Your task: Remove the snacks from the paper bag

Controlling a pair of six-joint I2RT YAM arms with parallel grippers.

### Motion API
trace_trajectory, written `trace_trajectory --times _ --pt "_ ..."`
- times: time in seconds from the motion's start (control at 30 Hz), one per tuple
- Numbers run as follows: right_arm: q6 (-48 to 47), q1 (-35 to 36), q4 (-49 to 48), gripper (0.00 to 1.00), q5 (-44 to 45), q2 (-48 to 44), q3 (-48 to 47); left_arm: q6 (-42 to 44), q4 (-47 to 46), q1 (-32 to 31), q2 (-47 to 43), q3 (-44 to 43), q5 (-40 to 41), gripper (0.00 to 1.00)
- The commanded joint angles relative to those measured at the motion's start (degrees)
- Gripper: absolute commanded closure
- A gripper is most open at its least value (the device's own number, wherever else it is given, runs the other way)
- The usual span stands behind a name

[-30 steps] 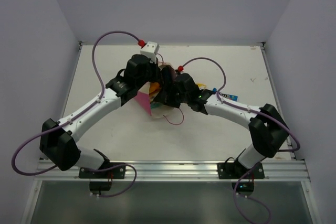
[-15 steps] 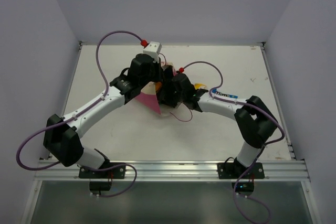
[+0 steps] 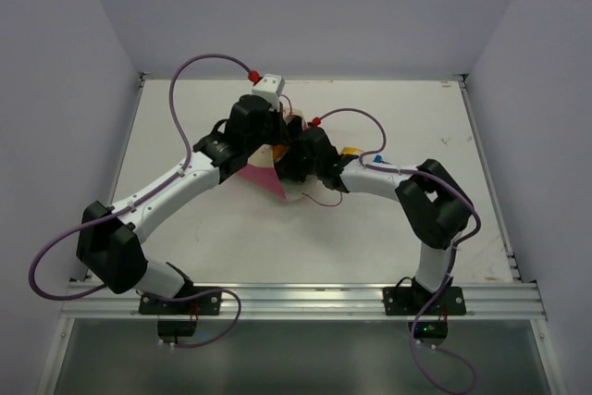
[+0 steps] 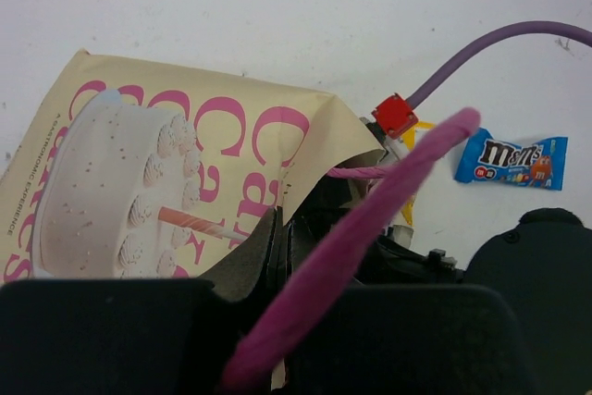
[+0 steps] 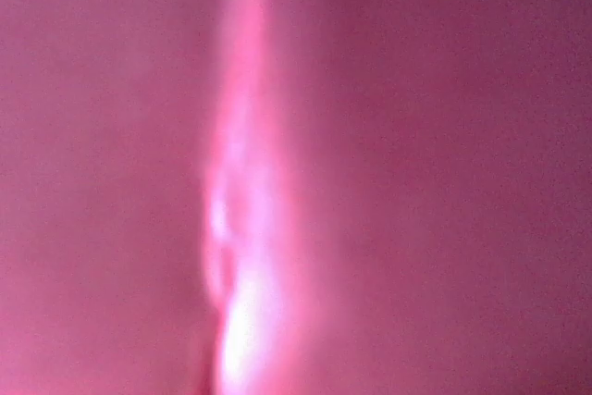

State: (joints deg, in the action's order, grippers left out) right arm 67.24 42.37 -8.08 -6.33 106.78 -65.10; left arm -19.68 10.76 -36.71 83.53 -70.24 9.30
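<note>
**Left claw pinches the bag rim; right claw buried in pink**

Top view: the left claw (image 3: 274, 148) and the right claw (image 3: 298, 156) meet over the middle of the table (image 3: 185, 117). The bag (image 3: 262, 176) sits right under them, its pink side showing just on the near side of both. The right claw's tips are hidden at the bag's mouth, so I cannot tell whether it is open or closed. Just past the right claw's wrist, on its right, an orange-yellow packet (image 3: 351, 151) lies on the table outside the bag.

Left wrist view: the left claw is closed, pinching the bag's rim at the mouth. The bag's cream front, printed with a cake, spreads away to the claw's left. A pink cord (image 4: 370, 219) runs up across the claw's right side. Ahead and to the right, a blue M&M's packet (image 4: 511, 159) lies on the table, apart from the bag. A purple cable (image 4: 499, 48) with a red fitting passes between bag and packet.

Right wrist view: only a blurred pink surface, very close. No fingers or packet can be made out.
</note>
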Motion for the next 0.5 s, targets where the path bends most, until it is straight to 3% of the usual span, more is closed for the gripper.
trace_trajectory --times 0.0,0.27,0.47 --pt "-1.7 -2.7 -1.4 0.99 0.1 -6.3 3.4 2.0 -0.3 1.1 -0.8 -2.1 2.1 1.0" --pt "-12.5 -11.6 7.9 1.0 -6.7 -26.2 11.7 7.0 -0.7 3.7 1.2 -4.1 3.1 1.0" --pt "-19.0 -18.7 17.0 1.0 -3.5 -38.0 10.6 10.1 0.4 3.9 2.1 -5.4 2.2 1.0"
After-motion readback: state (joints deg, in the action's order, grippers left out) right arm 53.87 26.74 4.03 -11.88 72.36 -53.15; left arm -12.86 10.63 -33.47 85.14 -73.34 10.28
